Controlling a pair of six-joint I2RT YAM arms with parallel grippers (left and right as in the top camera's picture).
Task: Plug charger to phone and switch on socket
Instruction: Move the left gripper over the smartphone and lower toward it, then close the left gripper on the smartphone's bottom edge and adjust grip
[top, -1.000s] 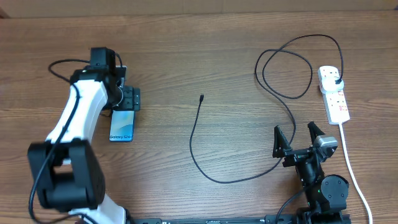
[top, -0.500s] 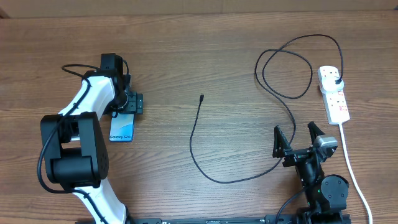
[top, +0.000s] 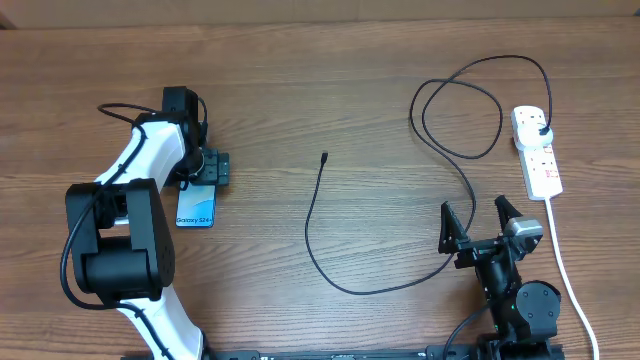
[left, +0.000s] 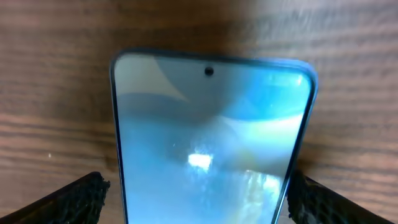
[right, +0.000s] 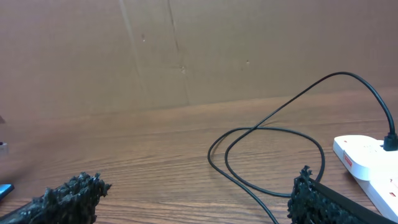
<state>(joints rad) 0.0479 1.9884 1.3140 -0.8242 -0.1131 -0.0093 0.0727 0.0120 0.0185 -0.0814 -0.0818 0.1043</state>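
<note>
Left gripper (top: 204, 176) jaws spread wide, straddling top end of slim blue-screened black-edged phone (top: 196, 207), which lies flat on wooden table (top: 300, 80). Right gripper (top: 478, 222) released, empty. Thin black charger cable (top: 308, 225) loose mid-table, plugged into white power strip (top: 536, 152).

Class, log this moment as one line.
left gripper: open over phone | right gripper: open, empty | charger: tip loose, plug in socket

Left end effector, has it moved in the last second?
Yes. The left end effector has come down to the phone, which has stayed put on the table, and now covers more of its top end.
</note>
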